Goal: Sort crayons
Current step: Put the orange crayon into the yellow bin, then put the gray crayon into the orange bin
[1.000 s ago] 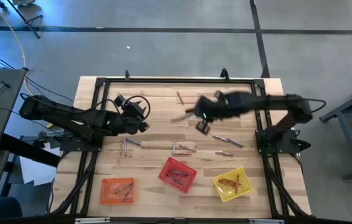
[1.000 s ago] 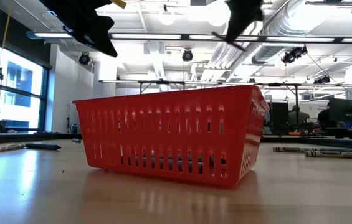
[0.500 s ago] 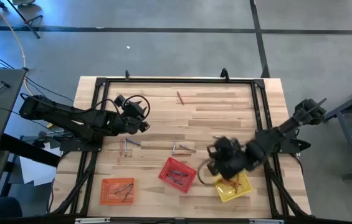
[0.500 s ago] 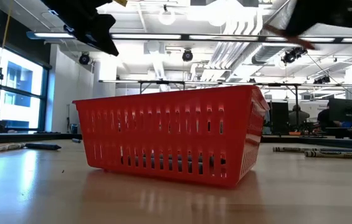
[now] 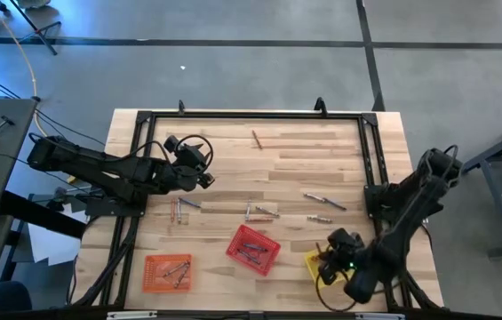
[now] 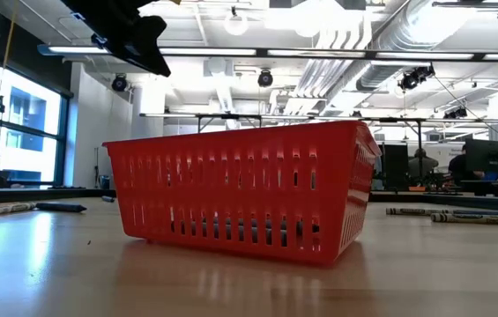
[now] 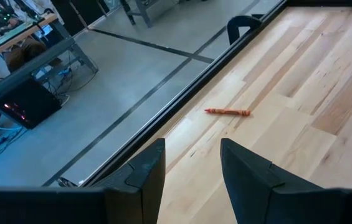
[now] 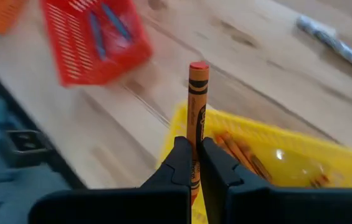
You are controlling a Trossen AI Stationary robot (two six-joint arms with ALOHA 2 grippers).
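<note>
A: We see the wooden table [image 5: 233, 133] first, and on it three baskets: the red basket [image 5: 252, 248] in the middle, the orange basket [image 5: 167, 272] to its left, the yellow basket [image 8: 300, 158] to its right.

B: And the arms?

A: The left gripper [image 7: 191, 165] hovers over the left side of the table, fingers apart, holding nothing. The right gripper [image 8: 192, 165] is above the yellow basket, clamped on an orange crayon [image 8: 197, 102].

B: We also see loose crayons [image 5: 261, 212] on the table, one orange crayon alone [image 7: 227, 112] near the far edge.
</note>
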